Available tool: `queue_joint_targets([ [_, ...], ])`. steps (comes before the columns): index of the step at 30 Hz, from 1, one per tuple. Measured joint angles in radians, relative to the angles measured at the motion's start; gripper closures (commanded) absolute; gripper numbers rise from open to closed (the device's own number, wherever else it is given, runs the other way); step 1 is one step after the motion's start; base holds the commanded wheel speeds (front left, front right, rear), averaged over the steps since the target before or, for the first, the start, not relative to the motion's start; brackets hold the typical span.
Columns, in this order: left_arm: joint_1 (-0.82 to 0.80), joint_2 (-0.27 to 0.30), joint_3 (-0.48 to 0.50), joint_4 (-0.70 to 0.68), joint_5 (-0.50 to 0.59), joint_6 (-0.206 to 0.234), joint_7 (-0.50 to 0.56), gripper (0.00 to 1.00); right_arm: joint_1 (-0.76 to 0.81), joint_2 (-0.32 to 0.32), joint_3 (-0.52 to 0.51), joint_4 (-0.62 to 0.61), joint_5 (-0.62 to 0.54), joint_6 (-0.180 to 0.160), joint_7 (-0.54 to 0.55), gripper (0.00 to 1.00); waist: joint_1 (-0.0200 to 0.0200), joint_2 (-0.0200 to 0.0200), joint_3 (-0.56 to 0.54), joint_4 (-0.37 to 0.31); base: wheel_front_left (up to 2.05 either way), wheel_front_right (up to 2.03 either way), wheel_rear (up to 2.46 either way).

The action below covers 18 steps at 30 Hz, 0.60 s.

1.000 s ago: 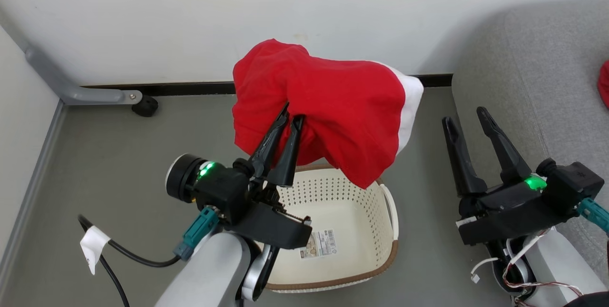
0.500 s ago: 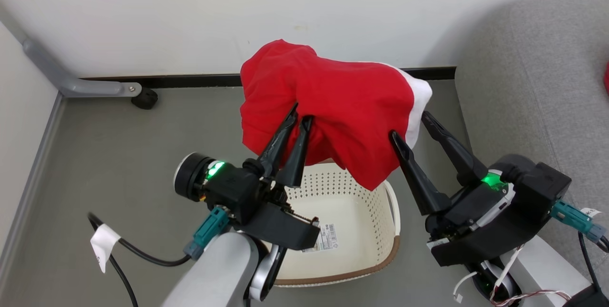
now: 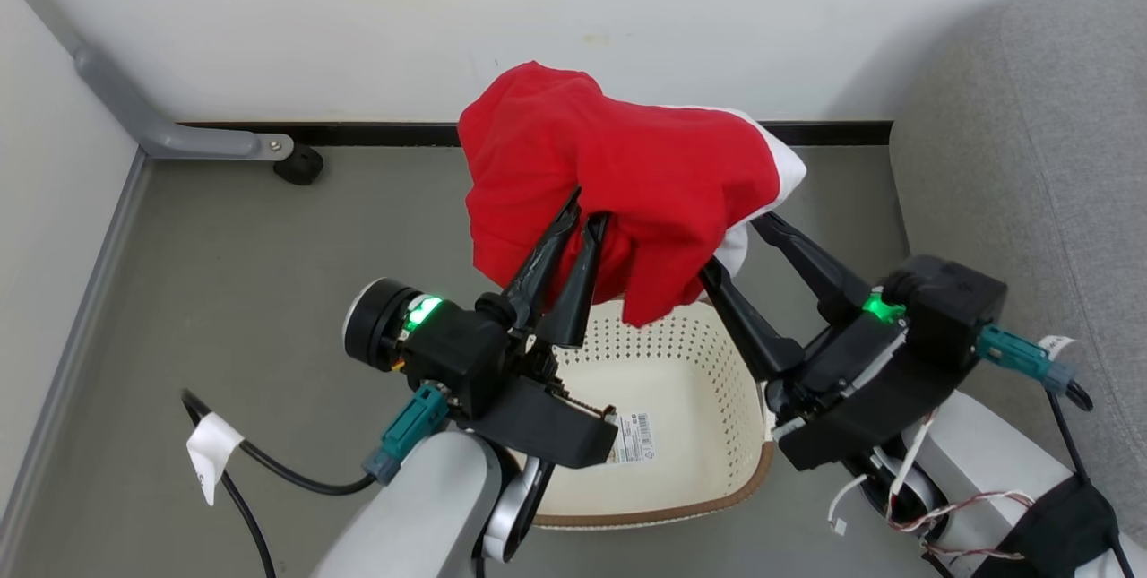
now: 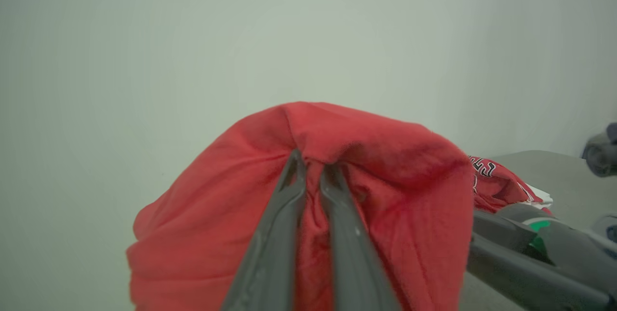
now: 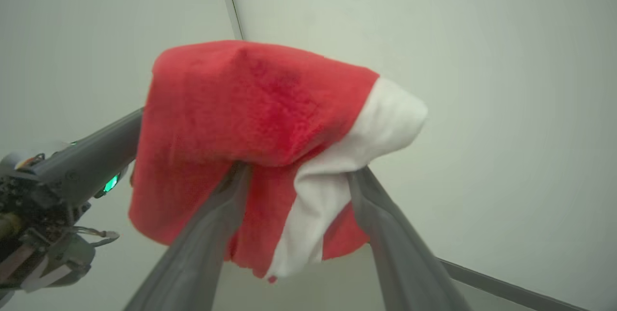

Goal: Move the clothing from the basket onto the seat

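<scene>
A bright red garment with white trim, the clothing [image 3: 618, 166], hangs in the air above the cream perforated basket [image 3: 668, 340], with my left gripper [image 3: 587, 212] shut on a pinch of it. The left wrist view shows those fingers closed into the red fabric [image 4: 385, 171]. My right gripper [image 3: 737, 245] is open, its fingers on either side of the garment's white-trimmed hanging edge [image 5: 318, 190]. The basket floor shows a label sticker [image 3: 634, 436]. The grey seat [image 3: 1030, 157] is at the right. A second red piece with black lettering [image 4: 496, 181] lies on the seat.
A grey metal bar ending in a black foot [image 3: 300, 168] runs along the back-left wall. A black cable with a white tag [image 3: 213, 463] hangs from my left arm at the lower left. The white wall and black skirting [image 3: 385, 133] stand close behind the basket.
My right gripper has swung left from beside the seat to the garment's white edge, staying open. The left gripper keeps its hold; the camera has shifted a little.
</scene>
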Motion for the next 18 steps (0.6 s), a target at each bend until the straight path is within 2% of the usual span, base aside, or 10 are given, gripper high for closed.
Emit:
queue_joint_targets([
  [15,-0.002,-0.011,-0.026,0.005,0.005,-0.009,0.0,1.0,-0.131,0.004,0.11,0.12,0.116,0.0,0.009,0.0,0.0,0.0,0.006,0.027,0.0,0.0,0.0],
  [16,-0.002,-0.011,-0.027,0.005,0.005,-0.01,0.0,1.0,-0.143,0.005,0.12,0.123,0.119,0.0,0.009,0.06,0.0,0.0,0.006,0.028,0.0,0.0,0.0],
  [18,-0.002,-0.012,-0.028,0.006,0.005,-0.016,0.0,1.0,-0.165,0.006,0.143,0.129,0.12,0.0,0.009,0.68,0.0,0.0,0.007,0.03,0.0,0.0,0.0],
])
